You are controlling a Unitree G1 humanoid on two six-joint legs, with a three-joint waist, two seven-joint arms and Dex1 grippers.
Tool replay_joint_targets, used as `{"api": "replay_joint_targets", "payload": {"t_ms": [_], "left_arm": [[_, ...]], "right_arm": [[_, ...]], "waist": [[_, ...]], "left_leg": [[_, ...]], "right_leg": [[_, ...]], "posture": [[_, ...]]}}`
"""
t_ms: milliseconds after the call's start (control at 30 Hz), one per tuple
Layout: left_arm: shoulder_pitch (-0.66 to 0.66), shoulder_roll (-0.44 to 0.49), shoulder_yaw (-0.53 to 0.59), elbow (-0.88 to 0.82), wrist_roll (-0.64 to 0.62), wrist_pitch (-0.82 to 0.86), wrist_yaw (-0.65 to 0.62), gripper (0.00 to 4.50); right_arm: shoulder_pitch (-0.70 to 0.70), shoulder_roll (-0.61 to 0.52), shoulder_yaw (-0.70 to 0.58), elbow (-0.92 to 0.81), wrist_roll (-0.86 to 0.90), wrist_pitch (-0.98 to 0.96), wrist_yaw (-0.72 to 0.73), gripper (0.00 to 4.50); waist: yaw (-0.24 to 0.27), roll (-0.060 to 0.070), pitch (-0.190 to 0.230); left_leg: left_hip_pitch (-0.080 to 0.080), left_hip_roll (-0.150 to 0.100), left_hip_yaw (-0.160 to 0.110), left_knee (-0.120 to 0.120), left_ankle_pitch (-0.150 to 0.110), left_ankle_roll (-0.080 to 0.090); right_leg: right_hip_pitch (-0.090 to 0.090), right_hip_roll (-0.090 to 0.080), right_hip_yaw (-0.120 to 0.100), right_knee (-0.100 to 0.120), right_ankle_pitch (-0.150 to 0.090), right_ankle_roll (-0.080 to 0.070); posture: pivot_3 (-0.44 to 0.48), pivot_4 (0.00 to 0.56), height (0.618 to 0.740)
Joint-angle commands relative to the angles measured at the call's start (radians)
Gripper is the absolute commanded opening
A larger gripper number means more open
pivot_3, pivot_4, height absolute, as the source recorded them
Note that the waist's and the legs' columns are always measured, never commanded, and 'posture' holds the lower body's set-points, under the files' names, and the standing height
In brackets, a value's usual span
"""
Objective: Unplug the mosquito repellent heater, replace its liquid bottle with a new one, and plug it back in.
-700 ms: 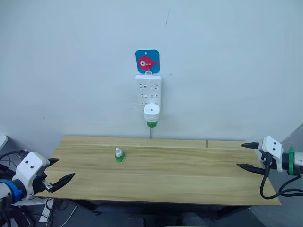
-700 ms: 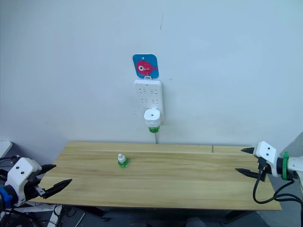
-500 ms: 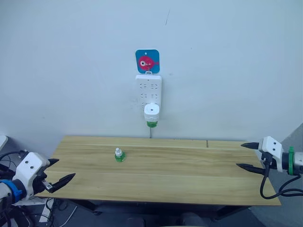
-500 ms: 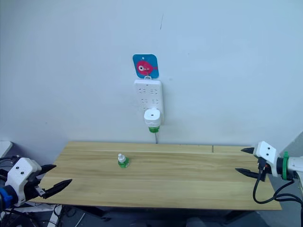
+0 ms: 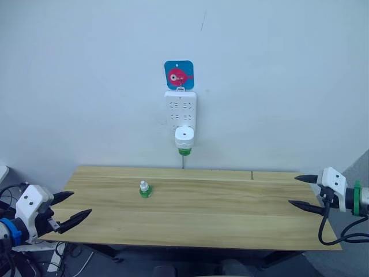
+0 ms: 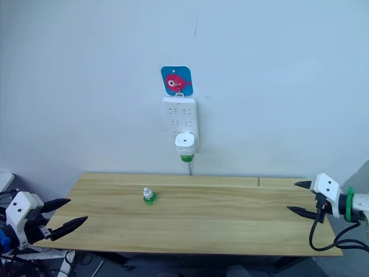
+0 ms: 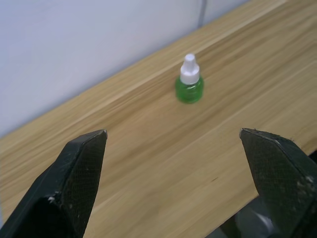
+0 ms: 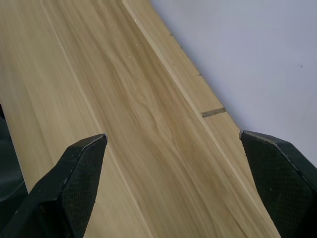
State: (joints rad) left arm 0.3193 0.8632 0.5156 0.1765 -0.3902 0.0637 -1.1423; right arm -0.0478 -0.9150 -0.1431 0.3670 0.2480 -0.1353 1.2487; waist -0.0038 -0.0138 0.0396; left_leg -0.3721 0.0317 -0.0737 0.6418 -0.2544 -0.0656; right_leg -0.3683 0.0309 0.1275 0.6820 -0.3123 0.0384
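On the wall, power strip (image 5: pixel 181 109), fish sticker (image 5: pixel 179 75)

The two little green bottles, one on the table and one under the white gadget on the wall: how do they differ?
The loose bottle stands alone on the table, its white cap showing. The fitted bottle hangs under the mosquito repellent heater, plugged into the power strip, only its green base visible. Both are small and green.

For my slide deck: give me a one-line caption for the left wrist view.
Open left gripper faces a small green bottle with a white cap, standing upright on the wooden table.
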Motion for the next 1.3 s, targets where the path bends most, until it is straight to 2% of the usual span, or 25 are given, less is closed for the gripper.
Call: {"api": "replay_joint_targets", "payload": {"t_ms": [33, 233, 400, 567, 900, 1133, 1300], "left_arm": [[-0.015, 0.026, 0.050, 0.010, -0.027, 0.000, -0.011, 4.50], [-0.003, 0.041, 0.051, -0.009, -0.057, 0.051, -0.038, 4.50], [-0.054, 0.061, 0.032, 0.003, -0.057, 0.105, -0.012, 4.50], [-0.188, 0.058, -0.017, 0.015, -0.049, 0.165, 0.036, 4.50], [-0.457, -0.011, -0.174, -0.011, -0.062, 0.298, 0.080, 4.50], [-0.607, -0.090, -0.260, 0.015, -0.028, 0.254, 0.120, 4.50], [-0.693, -0.136, -0.303, 0.090, 0.019, 0.195, 0.154, 4.50]], "right_arm": [[0.021, -0.021, -0.033, -0.011, 0.021, -0.008, 0.020, 4.47], [0.054, -0.023, -0.014, 0.023, -0.013, -0.073, 0.025, 4.47], [0.076, -0.016, -0.044, -0.038, 0.015, -0.048, -0.001, 4.47], [0.124, -0.002, -0.081, -0.218, 0.074, 0.045, -0.048, 4.47], [0.175, 0.067, -0.088, -0.731, 0.238, 0.357, -0.216, 4.47], [0.123, 0.133, -0.037, -0.933, 0.283, 0.515, -0.368, 4.47], [0.076, 0.182, -0.016, -0.984, 0.290, 0.570, -0.449, 4.47]], "waist": [[0.000, 0.000, 0.000], [-0.001, 0.000, 0.000], [-0.013, 0.000, 0.000], [-0.022, 0.002, 0.001], [-0.062, 0.003, 0.012], [-0.089, -0.001, 0.029], [-0.109, -0.002, 0.031]], "left_leg": [[0.000, 0.000, 0.000, 0.000, 0.000, 0.000], [0.000, 0.000, 0.000, 0.000, 0.000, 0.000], [0.001, 0.000, 0.000, 0.000, 0.000, 0.000], [0.001, 0.000, 0.000, 0.000, 0.000, 0.000], [-0.001, 0.000, -0.001, 0.000, 0.000, 0.000], [-0.003, 0.000, -0.002, 0.002, 0.000, 0.000], [-0.007, 0.000, -0.004, 0.003, 0.000, 0.000]], "right_leg": [[0.000, 0.000, 0.000, 0.000, 0.000, 0.000], [0.000, 0.000, 0.000, 0.000, 0.000, 0.000], [0.000, 0.000, 0.000, 0.001, 0.000, 0.000], [0.000, 0.000, 0.000, 0.001, 0.000, 0.001], [0.000, 0.001, 0.000, 0.001, 0.003, 0.005], [0.000, 0.001, 0.000, 0.001, 0.004, 0.007], [-0.003, 0.001, 0.000, 0.000, 0.006, 0.010]], "posture": [[0.090, 0.000, 0.740], [0.071, 0.000, 0.740], [0.030, 0.000, 0.740], [-0.021, 0.015, 0.740], [-0.099, 0.051, 0.740], [-0.135, 0.063, 0.740], [-0.143, 0.061, 0.740]]}}
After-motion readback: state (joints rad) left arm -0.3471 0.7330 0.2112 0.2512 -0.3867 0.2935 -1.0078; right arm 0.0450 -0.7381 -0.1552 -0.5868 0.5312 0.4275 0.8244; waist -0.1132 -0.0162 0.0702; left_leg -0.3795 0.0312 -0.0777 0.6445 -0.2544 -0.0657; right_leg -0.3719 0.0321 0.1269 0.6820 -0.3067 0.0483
